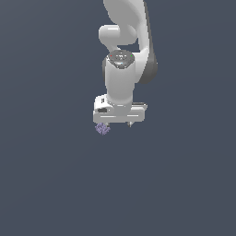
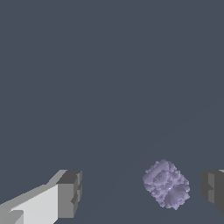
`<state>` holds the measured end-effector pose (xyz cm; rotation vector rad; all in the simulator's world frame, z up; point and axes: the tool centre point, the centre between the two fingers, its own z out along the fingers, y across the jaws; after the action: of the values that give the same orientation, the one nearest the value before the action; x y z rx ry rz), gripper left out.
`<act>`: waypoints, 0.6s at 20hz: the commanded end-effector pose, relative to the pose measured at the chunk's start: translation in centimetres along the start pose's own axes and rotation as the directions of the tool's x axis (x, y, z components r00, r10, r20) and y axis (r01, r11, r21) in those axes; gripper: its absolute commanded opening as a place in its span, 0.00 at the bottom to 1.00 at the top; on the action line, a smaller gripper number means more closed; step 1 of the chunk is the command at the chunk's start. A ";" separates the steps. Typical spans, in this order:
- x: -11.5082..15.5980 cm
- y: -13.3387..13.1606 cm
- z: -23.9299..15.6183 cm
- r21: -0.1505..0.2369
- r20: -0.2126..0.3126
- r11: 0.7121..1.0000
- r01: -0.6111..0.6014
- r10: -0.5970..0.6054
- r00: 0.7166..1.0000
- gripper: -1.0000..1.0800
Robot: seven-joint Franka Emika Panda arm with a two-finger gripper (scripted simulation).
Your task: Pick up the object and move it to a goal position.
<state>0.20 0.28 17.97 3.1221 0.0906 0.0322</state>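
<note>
Exterior view: tool [image 1: 117, 123] low over dark tabletop [image 1: 50, 184], small lumpy pale lavender clump [image 1: 103, 129] under its left side. Wrist view: spread wide, holding nothing; clump between fingers [image 2: 70, 194], off-centre toward one. Best centred over clump before closing.

Plain dark surface with one small clump on it

The ground [image 1: 50, 184] is a flat, uniform slate-grey plane filling both views, unmarked and without visible edges. The only thing on it is a small, lumpy, pale purple clump [image 1: 102, 129], bumpy all over and irregular in shape, seen close in the wrist view [image 2: 166, 184]. Whether it fully rests on the ground cannot be told.
</note>
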 end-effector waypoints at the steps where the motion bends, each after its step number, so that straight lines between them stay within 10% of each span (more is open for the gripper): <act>1: 0.0 0.0 0.0 0.000 0.000 1.000 0.000 0.000 1.000 0.96; 12: 1.2 1.5 -2.3 -0.020 -0.046 1.000 0.005 -0.006 0.999 0.96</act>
<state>1.47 -1.11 20.31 3.1025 0.0967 0.1037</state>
